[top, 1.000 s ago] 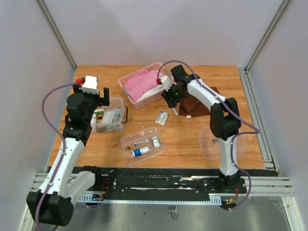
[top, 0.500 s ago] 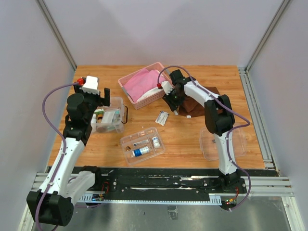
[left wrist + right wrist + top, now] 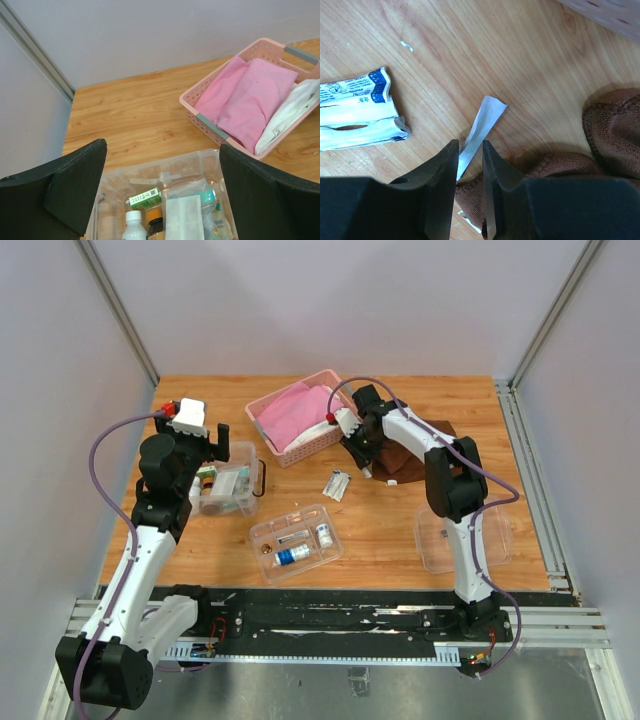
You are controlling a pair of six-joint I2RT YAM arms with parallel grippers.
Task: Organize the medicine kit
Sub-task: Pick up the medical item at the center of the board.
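Note:
The medicine kit's clear box (image 3: pixel 228 490) stands at the left, holding a white bottle (image 3: pixel 134 226), an amber bottle, a green carton (image 3: pixel 145 199) and packets. My left gripper (image 3: pixel 162 150) hangs wide open just above it. The divided clear tray (image 3: pixel 296 540) with small bottles lies near the front middle. The clear lid (image 3: pixel 440 537) lies at the right. My right gripper (image 3: pixel 470 150) is down on the table beside a brown cloth (image 3: pixel 610 130). Its jaws are narrowed around a thin white strip (image 3: pixel 482 125), and a small gap still shows beside it.
A pink slatted basket (image 3: pixel 295 415) with pink cloth stands at the back middle. A blue-and-white packet (image 3: pixel 355 117) lies on the wood left of the right gripper. Small white scraps lie on the table near the cloth.
The right gripper has dropped toward the table by the brown cloth and narrowed its jaws around the white strip. The left arm has stayed still.

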